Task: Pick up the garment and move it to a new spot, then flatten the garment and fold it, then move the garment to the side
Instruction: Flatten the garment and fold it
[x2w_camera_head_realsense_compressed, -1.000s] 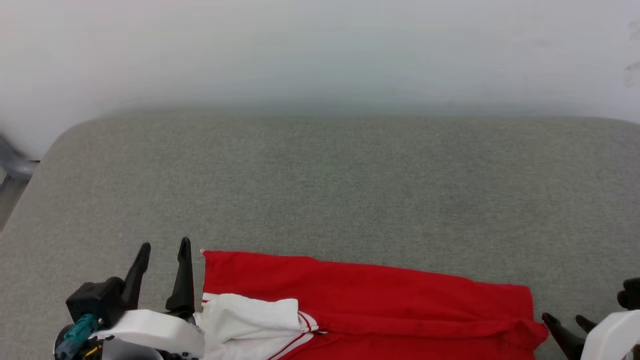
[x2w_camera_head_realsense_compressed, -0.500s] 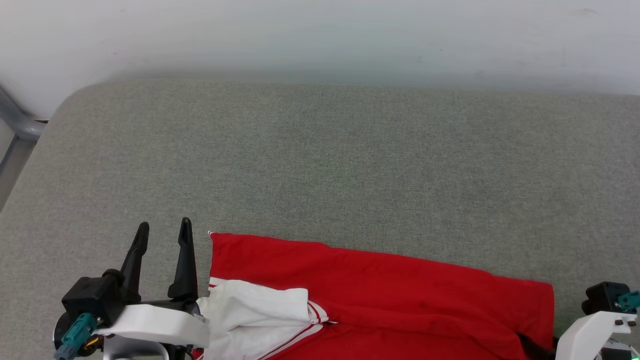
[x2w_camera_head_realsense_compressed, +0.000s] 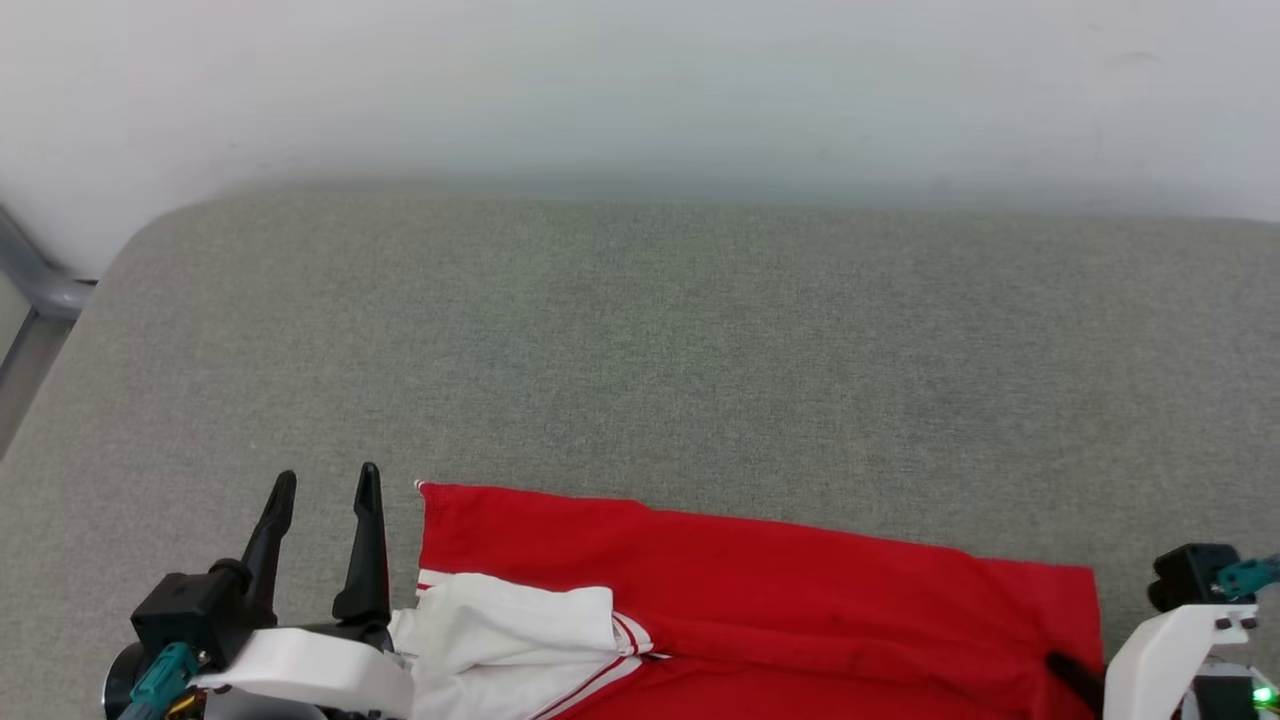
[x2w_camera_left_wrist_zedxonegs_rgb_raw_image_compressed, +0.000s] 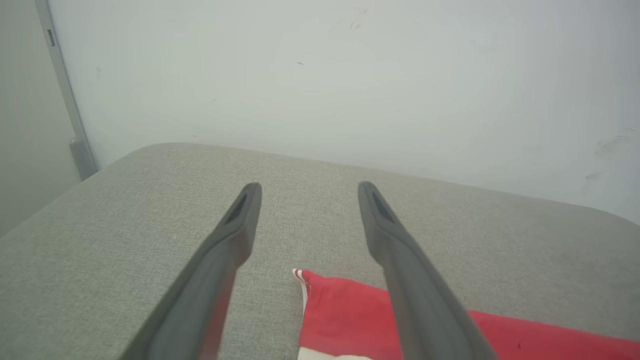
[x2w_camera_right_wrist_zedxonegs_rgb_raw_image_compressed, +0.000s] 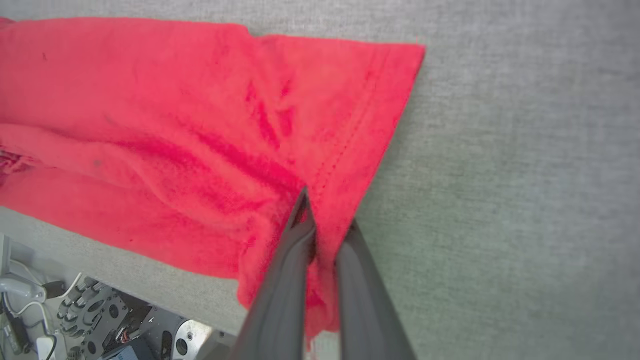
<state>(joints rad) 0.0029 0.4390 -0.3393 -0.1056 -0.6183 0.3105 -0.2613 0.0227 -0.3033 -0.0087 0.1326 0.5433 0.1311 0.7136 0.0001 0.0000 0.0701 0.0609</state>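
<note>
My right pincer (x2w_camera_right_wrist_zedxonegs_rgb_raw_image_compressed: 327, 212) is clamped narrow on the red jersey (x2w_camera_right_wrist_zedxonegs_rgb_raw_image_compressed: 200, 115). It pinches a bunch of cloth just inside the stitched hem (x2w_camera_right_wrist_zedxonegs_rgb_raw_image_compressed: 360, 110), near the corner, and creases pucker away from its tips. The rest of the jersey lies on the grey fabric-topped table (x2w_camera_head_realsense_compressed: 640, 350), stretching off to that pincer's left (in the head view I get little more than one dark finger (x2w_camera_head_realsense_compressed: 1070, 672) poking into the red). My left pincer (x2w_camera_head_realsense_compressed: 328, 478) stands wide and empty over the table, with the jersey's striped far corner just beside its right finger. A folded white sleeve (x2w_camera_head_realsense_compressed: 510, 620) with red stripes lies just behind and to the right of that pincer.
</note>
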